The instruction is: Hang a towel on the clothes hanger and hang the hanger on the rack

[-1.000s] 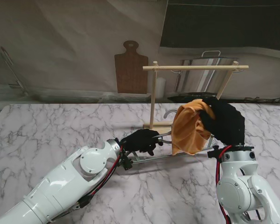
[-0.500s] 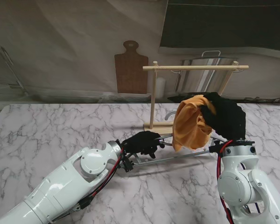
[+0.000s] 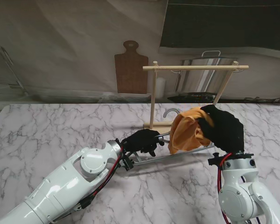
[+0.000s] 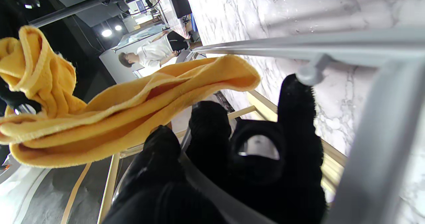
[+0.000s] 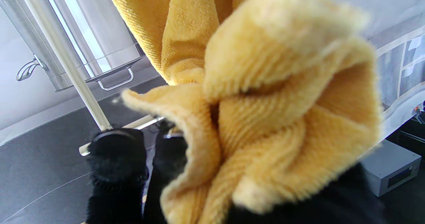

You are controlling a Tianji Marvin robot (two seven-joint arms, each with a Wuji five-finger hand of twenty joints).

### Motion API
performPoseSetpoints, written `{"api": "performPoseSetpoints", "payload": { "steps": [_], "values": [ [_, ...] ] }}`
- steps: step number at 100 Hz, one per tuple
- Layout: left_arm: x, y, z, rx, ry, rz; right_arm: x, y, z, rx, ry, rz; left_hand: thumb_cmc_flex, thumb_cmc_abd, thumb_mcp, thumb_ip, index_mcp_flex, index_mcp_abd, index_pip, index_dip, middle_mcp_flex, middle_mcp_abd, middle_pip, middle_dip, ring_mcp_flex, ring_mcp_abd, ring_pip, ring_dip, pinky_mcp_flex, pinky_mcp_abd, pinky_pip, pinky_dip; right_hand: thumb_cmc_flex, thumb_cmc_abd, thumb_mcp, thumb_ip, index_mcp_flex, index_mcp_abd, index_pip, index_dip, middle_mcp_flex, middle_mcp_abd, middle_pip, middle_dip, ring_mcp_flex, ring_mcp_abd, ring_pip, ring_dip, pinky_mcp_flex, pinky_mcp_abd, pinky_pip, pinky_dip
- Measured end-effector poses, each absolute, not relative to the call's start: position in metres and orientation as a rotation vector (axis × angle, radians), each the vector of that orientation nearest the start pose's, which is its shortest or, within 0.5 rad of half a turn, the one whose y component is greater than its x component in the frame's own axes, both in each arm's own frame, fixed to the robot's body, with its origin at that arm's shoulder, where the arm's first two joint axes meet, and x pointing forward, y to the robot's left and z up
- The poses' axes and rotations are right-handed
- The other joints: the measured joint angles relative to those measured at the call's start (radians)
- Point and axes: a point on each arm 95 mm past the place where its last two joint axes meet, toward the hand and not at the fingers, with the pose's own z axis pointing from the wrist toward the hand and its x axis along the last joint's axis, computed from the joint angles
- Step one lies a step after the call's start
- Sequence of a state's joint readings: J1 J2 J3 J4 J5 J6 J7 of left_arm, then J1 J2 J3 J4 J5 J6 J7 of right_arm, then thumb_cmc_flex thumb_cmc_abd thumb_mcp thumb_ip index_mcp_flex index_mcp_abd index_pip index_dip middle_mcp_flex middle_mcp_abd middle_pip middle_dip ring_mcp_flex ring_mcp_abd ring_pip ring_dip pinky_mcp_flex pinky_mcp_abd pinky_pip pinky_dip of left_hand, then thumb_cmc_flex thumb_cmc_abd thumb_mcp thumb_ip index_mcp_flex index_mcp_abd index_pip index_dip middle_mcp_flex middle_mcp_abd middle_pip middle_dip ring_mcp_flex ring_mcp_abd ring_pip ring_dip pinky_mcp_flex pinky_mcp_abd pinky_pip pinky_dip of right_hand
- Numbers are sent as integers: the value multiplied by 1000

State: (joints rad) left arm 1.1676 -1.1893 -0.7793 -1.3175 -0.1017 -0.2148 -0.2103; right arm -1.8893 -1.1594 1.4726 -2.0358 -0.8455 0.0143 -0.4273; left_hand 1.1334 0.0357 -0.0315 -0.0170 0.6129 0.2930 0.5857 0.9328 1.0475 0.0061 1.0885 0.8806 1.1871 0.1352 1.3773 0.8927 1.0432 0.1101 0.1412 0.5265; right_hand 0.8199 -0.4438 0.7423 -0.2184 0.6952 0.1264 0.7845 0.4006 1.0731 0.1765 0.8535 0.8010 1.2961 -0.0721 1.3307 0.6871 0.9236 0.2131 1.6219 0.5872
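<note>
Over the last second my right hand has dropped with the towel: the bundle was up off the hanger, now it is lower but still hangs from my hand at the hanger, not laid across the bar. I read that as the draping step underway, not done; most of the cloth is still bunched in the grip rather than spread on both sides of the bar. Right hand: fingers curled tight on the towel, the right wrist view is mostly yellow cloth wadded between black fingers; not loosened at all as far as I can see. Left hand hasn't moved, clamped on the hanger near its neck, holding the frame tilted, far end raised toward the towel, near end close to the table. Left wrist view confirms fingers wrapped around the metal rods, with the towel hanging from the right hand beyond them. Hook sits free near the rack post, not on the rail. Rack stands behind, untouched. Next needs the right hand to let go with the cloth balanced, or it slides off.
</note>
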Motion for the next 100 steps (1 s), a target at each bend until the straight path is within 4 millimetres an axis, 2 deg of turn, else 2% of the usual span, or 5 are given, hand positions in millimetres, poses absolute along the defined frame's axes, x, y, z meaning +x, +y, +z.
{"api": "performPoseSetpoints", "payload": {
  "steps": [24, 58, 100],
  "values": [
    [439, -137, -322, -2051, 1500, -2309, 311, -35, -213, 1078, 768, 1820, 0, 0, 0, 0, 0, 4, 0, 0, 0, 2, 0, 0, 0, 0, 0, 0, 0, 0, 0, 0, 0, 0, 0, 0, 0, 0, 0, 1, 0, 0, 0, 0, 0, 0, 0, 0, 0, 0, 0, 0],
    [439, -138, -320, -2070, 1485, -2322, 310, -44, -223, 1133, 797, 1785, 0, 0, 0, 0, 0, 8, -1, 0, 0, 4, 1, 1, 0, 0, 1, 0, 0, 0, 0, 0, 0, 0, 0, 0, 0, 0, 0, 2, 0, 0, 0, 1, 0, 0, 0, 0, 0, 0, 0, 0],
    [437, -141, -308, -2027, 1463, -2369, 320, -29, -241, 1167, 926, 1737, 0, 0, 0, 0, 0, 9, -1, 0, 0, 4, 2, 1, 0, 0, 2, 0, 0, 0, 0, 0, 0, 0, 0, 0, 0, 0, 0, 2, 0, 0, 1, 2, 0, 0, 0, 0, 0, 0, 0, 0]
  ]
}}
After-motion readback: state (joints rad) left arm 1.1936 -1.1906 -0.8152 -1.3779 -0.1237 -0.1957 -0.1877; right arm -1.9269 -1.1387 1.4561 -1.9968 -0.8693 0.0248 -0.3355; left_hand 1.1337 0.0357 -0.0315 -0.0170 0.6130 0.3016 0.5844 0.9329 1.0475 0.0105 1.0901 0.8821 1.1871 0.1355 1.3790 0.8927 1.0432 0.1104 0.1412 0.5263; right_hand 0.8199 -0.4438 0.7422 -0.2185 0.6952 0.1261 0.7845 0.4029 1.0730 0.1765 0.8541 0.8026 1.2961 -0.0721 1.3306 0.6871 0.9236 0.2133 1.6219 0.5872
